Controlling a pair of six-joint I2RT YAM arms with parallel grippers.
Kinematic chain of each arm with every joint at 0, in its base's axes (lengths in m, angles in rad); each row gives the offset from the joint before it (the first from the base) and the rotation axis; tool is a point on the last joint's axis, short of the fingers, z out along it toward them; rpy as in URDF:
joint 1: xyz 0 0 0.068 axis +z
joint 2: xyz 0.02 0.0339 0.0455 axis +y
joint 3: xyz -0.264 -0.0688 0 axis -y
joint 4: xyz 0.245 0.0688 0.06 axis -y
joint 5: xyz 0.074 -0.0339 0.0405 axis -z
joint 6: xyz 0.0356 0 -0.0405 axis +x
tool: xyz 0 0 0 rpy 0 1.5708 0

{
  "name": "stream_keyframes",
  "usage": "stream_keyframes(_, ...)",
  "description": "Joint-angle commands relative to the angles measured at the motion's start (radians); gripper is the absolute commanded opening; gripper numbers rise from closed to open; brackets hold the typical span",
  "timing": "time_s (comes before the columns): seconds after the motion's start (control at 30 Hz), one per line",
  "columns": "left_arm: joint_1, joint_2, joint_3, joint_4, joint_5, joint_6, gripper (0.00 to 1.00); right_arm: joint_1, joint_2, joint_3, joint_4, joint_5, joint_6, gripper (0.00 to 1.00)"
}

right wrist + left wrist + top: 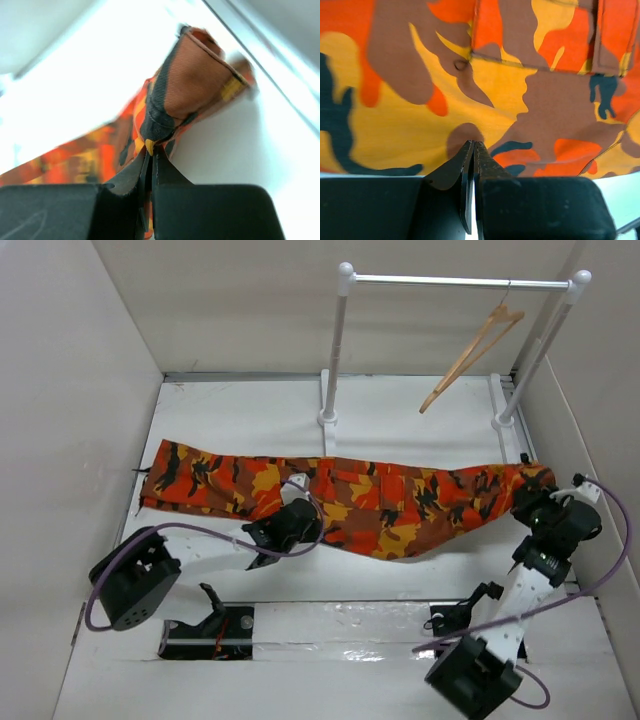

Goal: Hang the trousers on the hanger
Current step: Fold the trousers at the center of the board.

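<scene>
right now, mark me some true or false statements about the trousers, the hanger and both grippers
1. The trousers lie stretched across the table. True.
2. The hanger lies on the table. False: it hangs from the white rail.
3. The right gripper is shut on one end of the trousers. True.
4. The left gripper is wide open. False: it is shut on the trousers' near edge.
5. The trousers are draped over the hanger. False: the hanger is bare.
</scene>
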Motion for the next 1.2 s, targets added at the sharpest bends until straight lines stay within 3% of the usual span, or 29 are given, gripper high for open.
stream_keyframes(0.0,-0.055,0.086,0.035,0.123,-0.089,-0.027,0.0,0.101,-0.16,0.183,-0.172,0.009,-0.086,0.0)
stream_keyframes(0.13,-0.097,0.175,0.041,0.174,-0.083,-0.046,0.0,0.329,-0.19,0.259,-0.169,0.035,-0.054,0.0)
stream_keyframes(0.17,-0.106,0.189,0.035,0.183,-0.086,-0.05,0.0,0.433,-0.19,0.279,-0.165,0.057,-0.047,0.0)
stream_keyframes(0.23,-0.132,0.223,0.035,0.2,-0.091,-0.063,0.0,0.547,-0.178,0.339,-0.148,0.121,-0.024,0.0)
stream_keyframes(0.27,-0.132,0.234,0.034,0.206,-0.092,-0.066,0.0,0.674,-0.169,0.359,-0.113,0.147,-0.013,0.0)
stream_keyframes(0.37,-0.167,0.267,0.043,0.217,-0.104,-0.081,0.0,0.893,-0.086,0.457,-0.07,0.293,0.012,0.0)
stream_keyframes(0.4,-0.182,0.284,0.046,0.218,-0.108,-0.084,0.0,1.063,-0.062,0.481,-0.053,0.401,0.01,0.0)
stream_keyframes(0.47,-0.193,0.297,0.05,0.218,-0.112,-0.098,0.0,1.254,0.036,0.577,-0.03,0.547,-0.008,0.0)
stream_keyframes(0.5,-0.193,0.309,0.05,0.22,-0.114,-0.102,0.0,1.458,0.079,0.621,-0.028,0.722,-0.043,0.0)
stream_keyframes(0.6,-0.203,0.321,0.035,0.232,-0.114,-0.119,0.0,1.704,0.246,0.799,-0.03,1.069,-0.12,0.0)
stream_keyframes(0.67,-0.212,0.321,0.018,0.241,-0.114,-0.132,0.0,1.739,0.343,0.875,-0.021,1.068,-0.129,0.0)
stream_keyframes(0.8,-0.236,0.336,0.001,0.274,-0.111,-0.147,0.0,1.629,0.437,0.959,0.071,0.835,-0.05,0.0)
stream_keyframes(0.93,-0.282,0.375,0.018,0.306,-0.111,-0.15,0.0,1.572,0.497,1.018,0.136,0.778,0.013,0.0)
stream_keyframes(1.03,-0.325,0.431,0.073,0.33,-0.1,-0.138,0.0,1.517,0.504,1.047,0.148,0.732,0.044,0.0)
stream_keyframes(1.17,-0.385,0.537,0.258,0.327,-0.065,-0.093,0.0,1.48,0.449,1.074,0.092,0.753,0.029,0.0)
